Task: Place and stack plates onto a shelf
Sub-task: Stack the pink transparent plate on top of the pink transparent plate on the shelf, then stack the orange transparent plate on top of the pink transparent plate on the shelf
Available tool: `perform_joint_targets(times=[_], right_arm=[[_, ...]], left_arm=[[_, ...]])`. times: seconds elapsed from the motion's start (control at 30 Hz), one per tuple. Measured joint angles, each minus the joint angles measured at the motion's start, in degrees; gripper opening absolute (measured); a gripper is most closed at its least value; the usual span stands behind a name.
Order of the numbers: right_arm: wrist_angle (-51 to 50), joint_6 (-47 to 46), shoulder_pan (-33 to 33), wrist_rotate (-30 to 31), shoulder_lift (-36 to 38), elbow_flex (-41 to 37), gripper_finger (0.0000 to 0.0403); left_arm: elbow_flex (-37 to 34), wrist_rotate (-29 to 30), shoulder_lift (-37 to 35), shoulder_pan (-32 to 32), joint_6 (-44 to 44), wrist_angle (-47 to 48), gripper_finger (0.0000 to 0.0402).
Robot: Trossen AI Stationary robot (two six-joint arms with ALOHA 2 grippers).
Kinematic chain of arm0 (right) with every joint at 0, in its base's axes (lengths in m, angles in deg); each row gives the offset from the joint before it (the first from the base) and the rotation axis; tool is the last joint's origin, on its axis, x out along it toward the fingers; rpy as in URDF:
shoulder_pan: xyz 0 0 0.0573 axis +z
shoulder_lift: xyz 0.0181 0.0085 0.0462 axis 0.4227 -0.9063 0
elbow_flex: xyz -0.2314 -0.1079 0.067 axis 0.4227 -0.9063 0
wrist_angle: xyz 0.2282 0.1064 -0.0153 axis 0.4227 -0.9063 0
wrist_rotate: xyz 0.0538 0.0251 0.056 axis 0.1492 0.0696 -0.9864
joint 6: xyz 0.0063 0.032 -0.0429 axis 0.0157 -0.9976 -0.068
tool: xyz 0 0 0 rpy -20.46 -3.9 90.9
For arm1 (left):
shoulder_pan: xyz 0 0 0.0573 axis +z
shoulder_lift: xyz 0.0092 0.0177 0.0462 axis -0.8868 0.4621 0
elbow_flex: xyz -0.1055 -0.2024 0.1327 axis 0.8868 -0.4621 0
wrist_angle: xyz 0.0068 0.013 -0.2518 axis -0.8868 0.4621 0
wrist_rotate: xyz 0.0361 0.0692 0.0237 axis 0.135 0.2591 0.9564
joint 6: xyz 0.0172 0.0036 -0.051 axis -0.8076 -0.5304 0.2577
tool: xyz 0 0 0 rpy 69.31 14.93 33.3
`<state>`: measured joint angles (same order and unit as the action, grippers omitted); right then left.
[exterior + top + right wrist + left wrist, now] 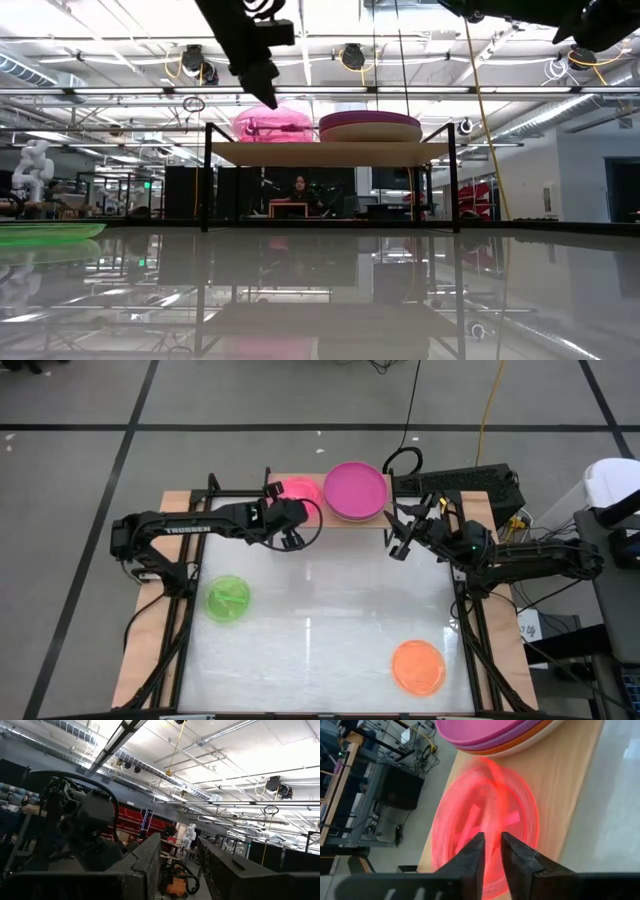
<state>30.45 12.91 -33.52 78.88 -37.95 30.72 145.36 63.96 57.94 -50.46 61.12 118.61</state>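
From my station, nearest on the bench [320,650] I see the orange plate [418,666] lying flat toward the right front corner, and the green plate [227,598] flat on the left side; in the low view the green plate [45,232] shows as a thin edge at the far left. Both are well apart from the shelf and from the arms.

Farther back, the left gripper [291,538] hangs over the left part of the shelf [250,495], at the pink plate. In the left wrist view its gripper [491,851] has the 2 fingers [470,857] drawn close with only a narrow gap between them, and I see nothing held in that gap. The translucent pink plate [485,820] lies beyond the fingertips, flat on the light-wood shelf board [565,785].

The right gripper [402,540] sits over the bench's right rear area, near the shelf's right end. In the right wrist view its gripper [179,850] looks out into the room, fingers [145,865] parted by a moderate gap and holding nothing.

At the back, the shelf carries the translucent pink plate [297,491] on its left part and, just beside it, a stack of larger plates topped by the magenta plate [355,490]. In the low view the stack [370,127] shows purple over beige at its edges.
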Motion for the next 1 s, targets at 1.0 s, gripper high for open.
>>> perform_joint_targets(times=[1.0], right_arm=[[-43.2, -7.4, 0.0, -7.7, -0.4, 14.7, 0.0112]], left_arm=[[-26.0, 11.7, -29.1, -14.6, 22.4, -14.8, 0.0124]])
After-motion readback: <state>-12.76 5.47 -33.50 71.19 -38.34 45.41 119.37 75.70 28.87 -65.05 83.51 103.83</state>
